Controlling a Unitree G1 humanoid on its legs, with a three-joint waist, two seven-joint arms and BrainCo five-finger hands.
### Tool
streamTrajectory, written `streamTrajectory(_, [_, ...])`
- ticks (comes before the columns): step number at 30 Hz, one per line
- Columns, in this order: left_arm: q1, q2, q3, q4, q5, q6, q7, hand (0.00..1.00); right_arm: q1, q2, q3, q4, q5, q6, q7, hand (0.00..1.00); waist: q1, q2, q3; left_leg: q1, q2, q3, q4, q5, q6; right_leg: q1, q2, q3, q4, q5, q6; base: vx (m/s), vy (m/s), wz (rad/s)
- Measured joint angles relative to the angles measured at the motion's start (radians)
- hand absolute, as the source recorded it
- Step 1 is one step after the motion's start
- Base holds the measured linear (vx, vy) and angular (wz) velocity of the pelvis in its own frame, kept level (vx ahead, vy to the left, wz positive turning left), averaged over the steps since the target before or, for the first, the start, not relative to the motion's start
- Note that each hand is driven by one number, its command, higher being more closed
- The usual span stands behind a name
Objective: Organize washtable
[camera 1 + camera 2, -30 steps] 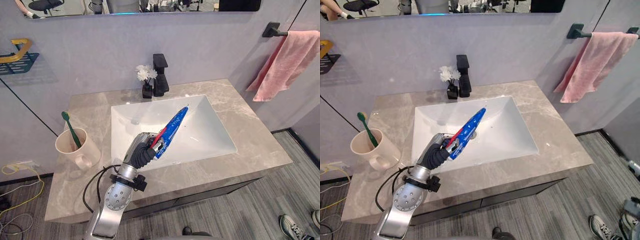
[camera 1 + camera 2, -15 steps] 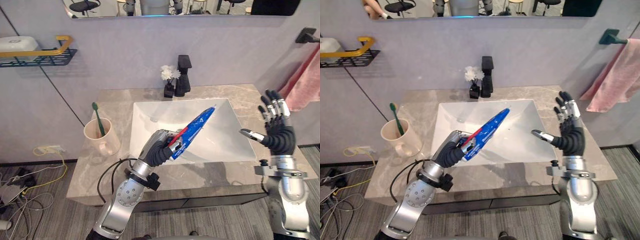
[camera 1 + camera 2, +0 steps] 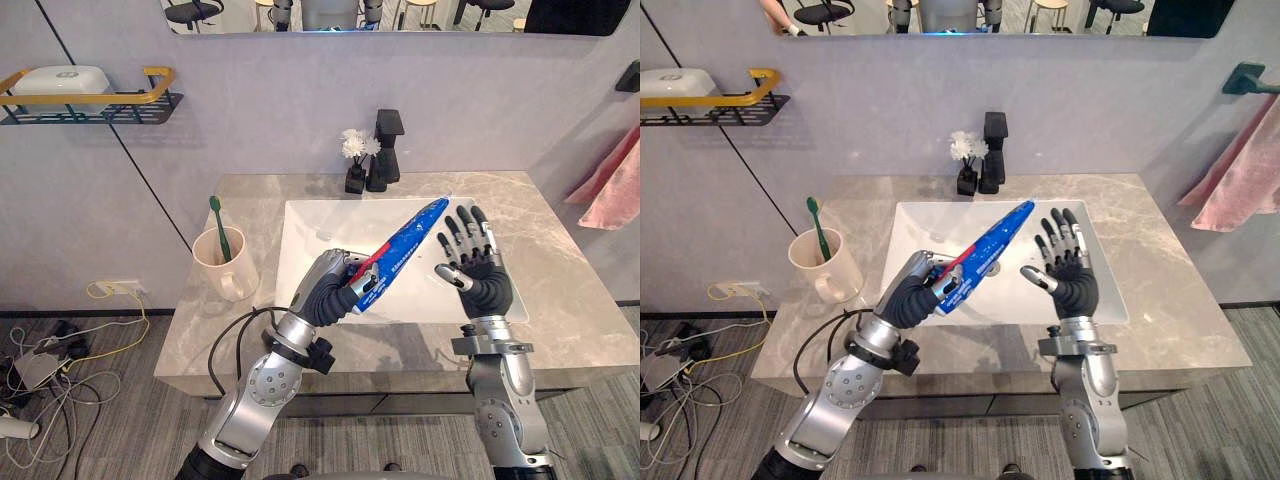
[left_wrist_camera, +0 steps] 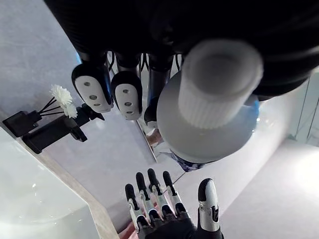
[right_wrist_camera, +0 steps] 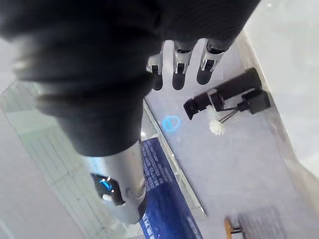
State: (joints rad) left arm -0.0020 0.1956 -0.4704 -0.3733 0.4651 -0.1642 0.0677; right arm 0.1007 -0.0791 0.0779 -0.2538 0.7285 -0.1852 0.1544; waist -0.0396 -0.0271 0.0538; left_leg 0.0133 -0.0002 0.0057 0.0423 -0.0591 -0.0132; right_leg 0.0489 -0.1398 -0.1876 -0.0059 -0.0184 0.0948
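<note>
Leftward of tube (image 3: 408, 241), toothbrush (image 3: 217, 220) in cup (image 3: 222, 278).

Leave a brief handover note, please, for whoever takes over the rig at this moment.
Left hand: shut on the tube, held tilted above the sink.
Right hand: open, raised beside the tube's far end, apart from it.
Cup with toothbrush stands on the counter left of the sink.
Done: tube is in hand. Left: close the right hand on it too, probably.
</note>
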Motion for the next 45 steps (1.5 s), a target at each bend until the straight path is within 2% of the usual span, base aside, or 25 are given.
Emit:
streamTrajectory(6, [-0.016,-0.025,-0.010,0.030,0.000,0.001,0.002,1.00,-0.026,0.020,0.082,0.004,0.130,0.003,0.026,0.00,0.001,-0.016,-0.003,0.004,0.000,0.002,-0.006,0.003,0.001,0.000,0.000,0.001,-0.001,0.002,0.000,-0.01,0.002,-0.01])
streamTrajectory(15, [-0.025,-0.026,-0.029,0.036,-0.001,0.001,0.027,1.00,-0.047,0.024,0.124,0.009,0.249,0.004,0.026,0.00,0.000,-0.019,-0.005,0.006,0.000,-0.002,-0.018,0.012,0.001,0.002,-0.001,-0.004,-0.009,0.003,0.000,0.00,0.001,0.01])
streamTrajectory(35, [-0.028,-0.030,-0.034,0.072,-0.001,0.007,0.044,1.00,-0.054,0.056,0.167,0.074,0.380,-0.004,0.031,0.00,-0.001,-0.036,-0.016,0.033,-0.001,-0.004,-0.051,0.028,0.000,0.018,-0.001,-0.004,-0.018,0.005,0.001,0.00,-0.001,0.00])
streamTrajectory(45, [-0.022,-0.033,0.018,0.072,-0.003,0.007,0.044,1.00,-0.011,0.074,0.157,0.075,0.409,-0.002,0.047,0.00,-0.002,-0.041,-0.016,0.046,-0.001,-0.002,-0.081,0.045,0.000,0.016,0.000,-0.004,-0.018,0.006,0.002,-0.01,-0.003,0.00])
